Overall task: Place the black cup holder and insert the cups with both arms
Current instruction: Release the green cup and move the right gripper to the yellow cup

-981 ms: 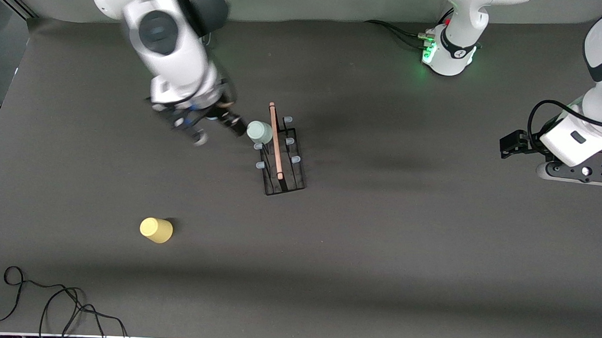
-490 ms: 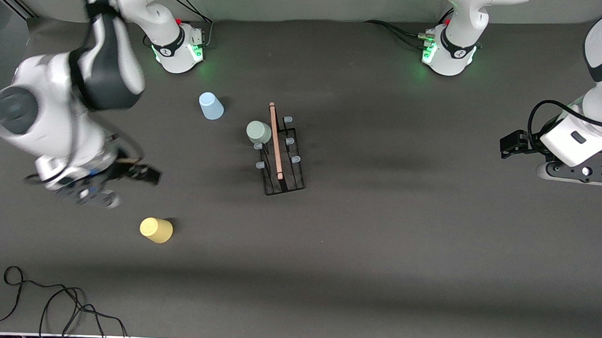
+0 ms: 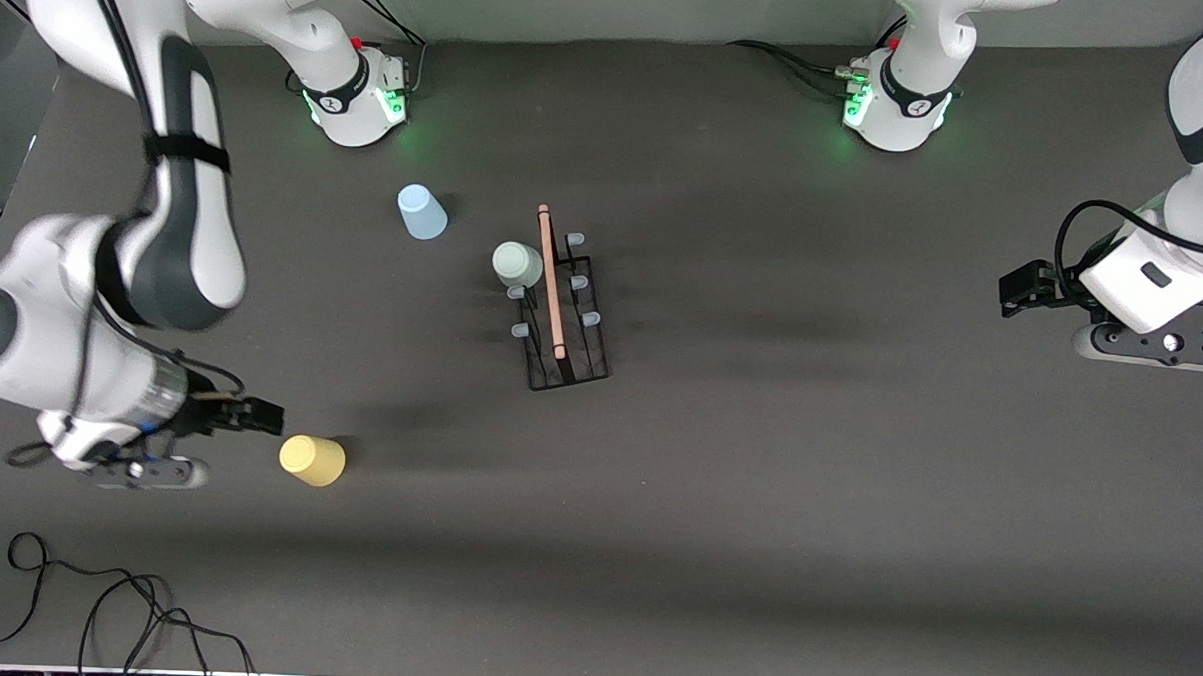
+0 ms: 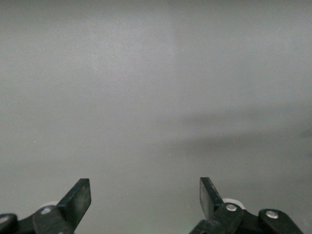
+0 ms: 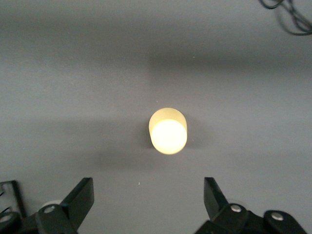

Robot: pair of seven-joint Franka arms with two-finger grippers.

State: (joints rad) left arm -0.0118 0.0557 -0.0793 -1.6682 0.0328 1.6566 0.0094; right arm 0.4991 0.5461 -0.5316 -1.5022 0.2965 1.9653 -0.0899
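The dark grey table covering (image 3: 756, 504) looks matt and cloth-like, faintly creased. The small black cup holder (image 3: 567, 349) is thin wire with a dull finish; its rod handle (image 3: 551, 281) looks like pale, unvarnished wood, and its pegs carry smooth pale tips. The yellow (image 3: 311, 460), light blue (image 3: 421, 213) and grey-green (image 3: 517, 264) tumblers look like smooth, satin plastic. Both arms' shells (image 3: 1195, 259) are glossy white plastic with dark matt joints.

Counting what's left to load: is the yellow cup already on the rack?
No, the yellow cup sits upside down on the table, apart from the black cup holder.
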